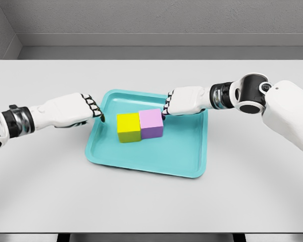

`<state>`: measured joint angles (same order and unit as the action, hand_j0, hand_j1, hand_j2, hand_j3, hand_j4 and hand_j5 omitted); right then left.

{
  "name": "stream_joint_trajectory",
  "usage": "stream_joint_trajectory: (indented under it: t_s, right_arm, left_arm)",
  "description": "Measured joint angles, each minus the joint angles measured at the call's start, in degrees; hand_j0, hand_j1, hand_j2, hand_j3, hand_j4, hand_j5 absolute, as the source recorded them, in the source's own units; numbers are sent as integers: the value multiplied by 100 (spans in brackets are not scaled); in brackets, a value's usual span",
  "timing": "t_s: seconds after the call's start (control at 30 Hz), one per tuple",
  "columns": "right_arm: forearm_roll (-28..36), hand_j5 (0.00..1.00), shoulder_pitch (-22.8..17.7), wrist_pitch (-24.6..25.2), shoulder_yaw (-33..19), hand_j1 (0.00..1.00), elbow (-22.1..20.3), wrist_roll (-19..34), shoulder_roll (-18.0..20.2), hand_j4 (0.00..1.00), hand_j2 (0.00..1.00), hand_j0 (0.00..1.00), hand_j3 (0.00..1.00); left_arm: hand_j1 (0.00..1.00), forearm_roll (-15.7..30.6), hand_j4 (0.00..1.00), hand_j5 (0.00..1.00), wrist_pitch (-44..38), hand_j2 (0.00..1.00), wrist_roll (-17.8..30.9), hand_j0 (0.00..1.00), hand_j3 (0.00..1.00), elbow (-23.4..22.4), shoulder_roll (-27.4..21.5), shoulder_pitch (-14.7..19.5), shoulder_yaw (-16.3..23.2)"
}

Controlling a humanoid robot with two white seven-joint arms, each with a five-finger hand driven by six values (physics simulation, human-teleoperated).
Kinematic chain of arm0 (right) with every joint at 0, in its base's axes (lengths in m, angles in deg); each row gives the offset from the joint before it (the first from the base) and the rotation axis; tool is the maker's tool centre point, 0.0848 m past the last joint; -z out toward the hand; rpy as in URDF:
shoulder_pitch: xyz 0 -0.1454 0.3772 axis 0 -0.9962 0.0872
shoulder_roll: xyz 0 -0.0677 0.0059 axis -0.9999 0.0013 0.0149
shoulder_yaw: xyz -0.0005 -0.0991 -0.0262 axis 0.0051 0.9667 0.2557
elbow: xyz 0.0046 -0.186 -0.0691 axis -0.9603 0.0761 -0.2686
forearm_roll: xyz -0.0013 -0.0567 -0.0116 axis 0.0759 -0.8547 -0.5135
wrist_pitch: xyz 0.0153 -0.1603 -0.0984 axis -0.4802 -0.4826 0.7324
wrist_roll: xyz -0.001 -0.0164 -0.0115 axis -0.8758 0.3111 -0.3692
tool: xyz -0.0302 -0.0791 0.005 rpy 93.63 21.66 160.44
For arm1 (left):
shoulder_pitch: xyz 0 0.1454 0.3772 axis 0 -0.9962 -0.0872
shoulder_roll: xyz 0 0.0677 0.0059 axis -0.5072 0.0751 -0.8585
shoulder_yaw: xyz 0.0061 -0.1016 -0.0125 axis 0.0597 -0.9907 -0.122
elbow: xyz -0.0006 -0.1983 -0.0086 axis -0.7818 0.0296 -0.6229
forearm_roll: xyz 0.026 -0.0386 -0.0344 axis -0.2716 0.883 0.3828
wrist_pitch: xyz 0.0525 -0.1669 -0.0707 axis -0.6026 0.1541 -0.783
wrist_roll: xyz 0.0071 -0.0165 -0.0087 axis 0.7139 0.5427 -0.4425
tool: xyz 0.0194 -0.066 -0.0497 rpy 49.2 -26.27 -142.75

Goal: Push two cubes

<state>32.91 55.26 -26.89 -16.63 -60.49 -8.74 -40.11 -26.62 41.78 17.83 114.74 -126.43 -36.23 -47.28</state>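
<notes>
In the middle of the frame, the yellow cube (128, 127) and the purple cube (152, 123) sat touching inside the teal tray (184, 161), the curled right hand (184, 101) against the purple one, the curled left hand (73, 111) holding nothing at the tray's left edge.

A pale grey table (50, 201) carries a teal tray (146, 161) lying flat near its middle, with a yellow cube (128, 127) and a purple cube (151, 123) touching side by side inside it.
</notes>
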Motion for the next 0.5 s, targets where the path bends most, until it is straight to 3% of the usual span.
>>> stream_joint_trajectory:
  t_s: [0.1, 0.13, 0.17, 0.2, 0.3, 0.37, 0.47, 0.5]
  right_arm:
    - [44, 80, 237, 3, -45, 80, -29, -1, 162, 80, 80, 80, 80]
    - [161, 82, 325, 1, -132, 82, -107, -1, 364, 82, 82, 82, 82]
    - [356, 91, 299, -2, -332, 91, -264, 0, 654, 91, 91, 91, 91]
    - [601, 100, 159, -6, -630, 100, -516, -5, 1025, 100, 100, 100, 100]
    - [1573, 100, -667, -10, -1896, 100, -1305, -28, 2267, 100, 100, 100, 100]
    - [2266, 100, -1350, 12, -2448, 100, -1561, -48, 2918, 100, 100, 100, 100]
    - [2962, 100, -2598, 2, -2798, 100, -1677, -62, 3344, 100, 100, 100, 100]
    - [3070, 100, -2763, -10, -2852, 100, -1684, -71, 3343, 100, 100, 100, 100]
  left_arm:
    - [77, 270, 77, 77, 1, 77, -5, 77, 77, -5, -334, -17, -84]
    - [92, 415, 92, 92, 0, 92, -6, 92, 92, -39, -464, -26, -152]
    - [100, 593, 100, 100, 0, 100, -11, 100, 100, -106, -645, -9, -213]
    - [100, 776, 100, 100, 1, 100, -15, 100, 100, -198, -836, -53, -297]
    - [100, 1103, 100, 100, 1, 100, -22, 100, 100, -411, -1319, -97, -583]
    - [100, 1200, 100, 100, -1, 100, -26, 100, 100, -530, -1485, -97, -669]
    - [100, 1295, 100, 100, 0, 100, -31, 100, 100, -685, -1605, -98, -732]
    - [100, 1313, 100, 100, 3, 100, -32, 100, 100, -718, -1622, -97, -743]
